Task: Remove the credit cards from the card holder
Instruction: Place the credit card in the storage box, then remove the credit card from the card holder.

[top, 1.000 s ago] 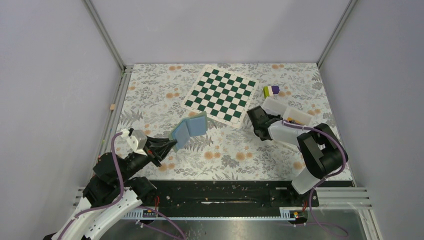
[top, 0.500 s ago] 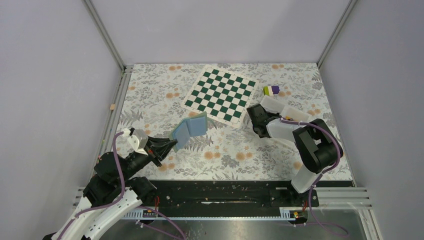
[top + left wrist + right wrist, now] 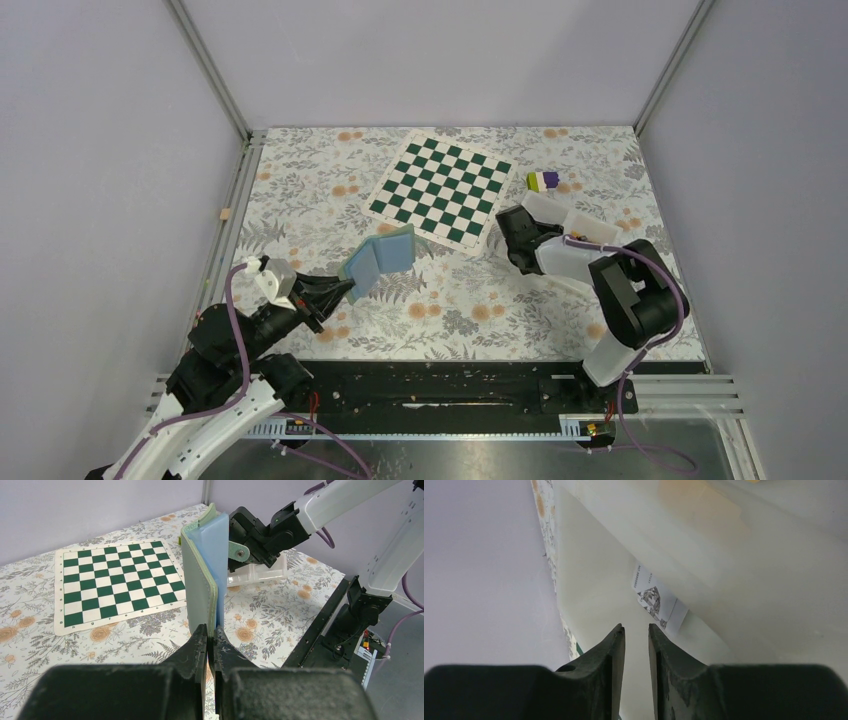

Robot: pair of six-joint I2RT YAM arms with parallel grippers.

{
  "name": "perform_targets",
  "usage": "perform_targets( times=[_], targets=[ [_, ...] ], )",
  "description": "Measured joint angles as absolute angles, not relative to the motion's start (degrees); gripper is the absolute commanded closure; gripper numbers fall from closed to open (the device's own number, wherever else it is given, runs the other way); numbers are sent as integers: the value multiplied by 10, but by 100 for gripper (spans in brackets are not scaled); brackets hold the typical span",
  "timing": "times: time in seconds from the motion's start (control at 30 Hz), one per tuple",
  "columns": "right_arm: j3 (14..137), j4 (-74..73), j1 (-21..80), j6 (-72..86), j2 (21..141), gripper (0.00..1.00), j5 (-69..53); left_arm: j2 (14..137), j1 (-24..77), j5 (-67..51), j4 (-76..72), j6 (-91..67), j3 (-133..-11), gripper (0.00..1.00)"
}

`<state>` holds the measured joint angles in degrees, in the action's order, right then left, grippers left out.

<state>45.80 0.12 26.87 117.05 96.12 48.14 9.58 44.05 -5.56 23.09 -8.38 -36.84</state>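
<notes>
At the left of the flowered table [image 3: 300,200], the left gripper [image 3: 340,290] is clamped tight on the near edge of the card holder [image 3: 380,258]. In the left wrist view the two black fingers [image 3: 200,642] pinch the holder's bottom edge [image 3: 200,575]. The holder stands upright on that edge, its teal-green cover to the left and the light blue inside to the right, the two leaves spread wide apart (whether any card sits inside them cannot be told from here). From above, the holder lies between the left arm and the near corner of the green-and-white chequered mat [image 3: 440,188], just beside the mat and angled toward it. Right of the mat, near the far edge of the table, is a small purple-and-yellow-green block [image 3: 543,181]. Just nearer than the block lies the white plastic tray [image 3: 585,226], with the right gripper [image 3: 515,240] at its left end. In the right wrist view that gripper [image 3: 636,629] has its jaws parted by a narrow gap with nothing between them, and the fingertips are close over the tray's milky surface [image 3: 614,570]. A pale credit card with dark print [image 3: 659,602] lies just ahead of the tips, apart from them. An orange-yellow patch [image 3: 696,500] shows through the plastic farther up, too blurred to name.
</notes>
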Motion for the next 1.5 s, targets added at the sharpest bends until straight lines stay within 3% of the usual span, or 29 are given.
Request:
perform_targets(
  times=[0.43,0.57,0.73,0.93,1.03,1.17,1.33,1.5],
  targets=[
    [391,125,251,1165,813,62,451,96,441,-56,231,-84,-368,100],
    [391,176,249,1067,751,60,403,111,441,-60,231,-89,-368,100],
    [396,272,246,844,698,61,249,151,441,-88,233,-116,-371,100],
    [409,313,248,669,648,63,-58,179,441,-135,239,-176,-372,100],
    [410,305,271,621,612,59,-180,183,441,-155,238,-205,-376,100],
    [439,212,386,527,543,52,-248,203,441,-170,234,-243,-387,100],
    [477,134,515,455,480,40,-232,222,441,-180,207,-285,-392,100],
    [486,66,566,409,441,26,-171,224,441,-183,151,-332,-390,100]
  ],
)
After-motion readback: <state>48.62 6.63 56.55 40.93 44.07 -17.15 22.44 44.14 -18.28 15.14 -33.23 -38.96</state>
